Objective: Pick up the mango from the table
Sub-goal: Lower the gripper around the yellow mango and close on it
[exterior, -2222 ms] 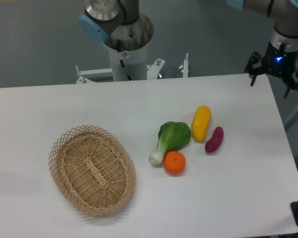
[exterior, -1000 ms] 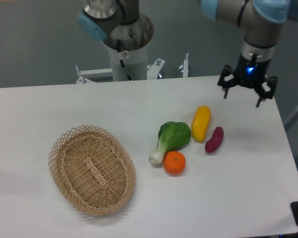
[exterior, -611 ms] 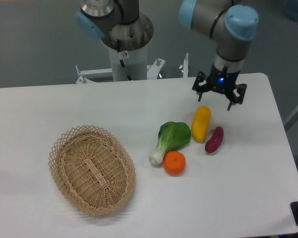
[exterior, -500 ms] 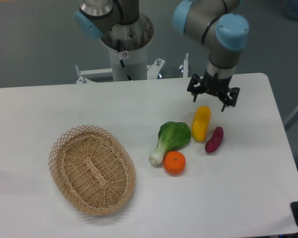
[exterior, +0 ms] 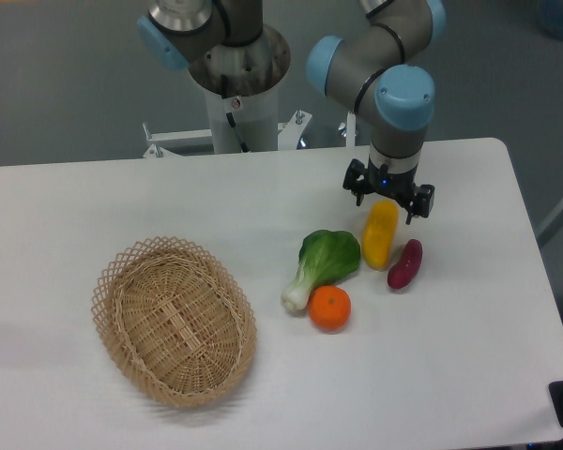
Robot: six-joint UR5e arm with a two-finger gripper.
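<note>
The mango (exterior: 379,234) is a smooth yellow elongated fruit lying on the white table (exterior: 94,197), right of centre. My gripper (exterior: 388,202) hangs over the mango's far end, fingers spread open on either side of it. I cannot tell whether the fingers touch the fruit. The mango's top end is fully visible below the gripper body.
A purple sweet potato (exterior: 404,263) lies just right of the mango. A green bok choy (exterior: 321,263) lies to its left, and a round orange (exterior: 329,307) sits below that. A woven basket (exterior: 174,320) stands at the left. The arm's base column (exterior: 235,89) rises behind the table.
The arm swept in from the far right edge of the table leftward and nearer, and the gripper now sits over the mango's far end. The objects have not moved.
</note>
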